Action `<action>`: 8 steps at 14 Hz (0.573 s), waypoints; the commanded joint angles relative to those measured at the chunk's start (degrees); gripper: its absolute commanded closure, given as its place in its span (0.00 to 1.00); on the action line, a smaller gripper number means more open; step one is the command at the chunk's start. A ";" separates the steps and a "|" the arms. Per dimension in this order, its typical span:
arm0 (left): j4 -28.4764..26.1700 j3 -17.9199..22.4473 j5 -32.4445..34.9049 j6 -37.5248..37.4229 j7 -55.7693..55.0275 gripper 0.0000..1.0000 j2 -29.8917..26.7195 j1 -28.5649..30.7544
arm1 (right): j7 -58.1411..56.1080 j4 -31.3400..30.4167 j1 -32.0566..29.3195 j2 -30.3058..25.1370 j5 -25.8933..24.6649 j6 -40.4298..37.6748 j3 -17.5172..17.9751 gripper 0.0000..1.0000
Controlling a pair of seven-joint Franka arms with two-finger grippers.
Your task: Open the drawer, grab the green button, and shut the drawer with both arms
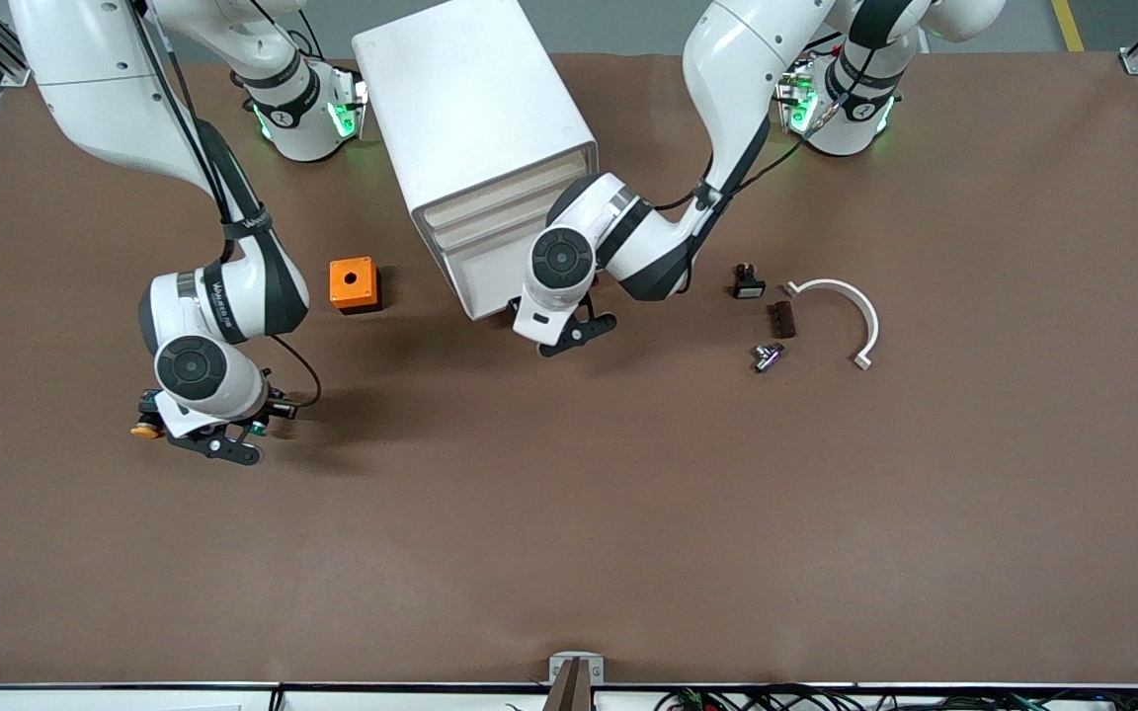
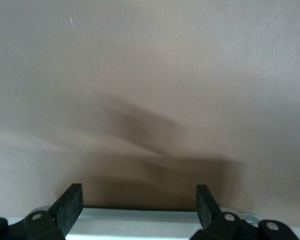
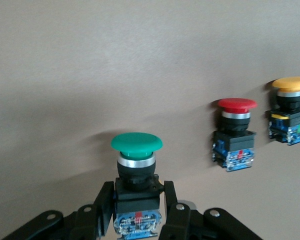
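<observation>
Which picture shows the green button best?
The right wrist view: the green button fills the middle, held in the right pincer, cap and body clear. In the front view it is hidden under the right arm's hand. The left wrist view shows only table.

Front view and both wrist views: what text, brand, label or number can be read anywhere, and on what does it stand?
Right arm: lettering on two black joint bands, too small to read.
Green button, held in the shut right gripper: a small marking on its blue back, unreadable.
Red button and yellow button: small marks on their blue backs, unreadable.
Cabinet, orange box, open left gripper: no text seen.
</observation>
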 commanded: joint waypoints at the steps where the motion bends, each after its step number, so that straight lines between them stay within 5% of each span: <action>1: 0.22 -1.05 -3.22 0.10 -1.04 0.00 0.91 0.10 | -0.32 -0.98 -1.93 -0.69 -2.40 0.72 1.04 1.00; 8: 0.22 -1.93 -12.37 0.10 -1.13 0.00 1.17 -0.68 | -7.61 -4.93 -4.57 -0.42 -2.49 6.96 1.04 1.00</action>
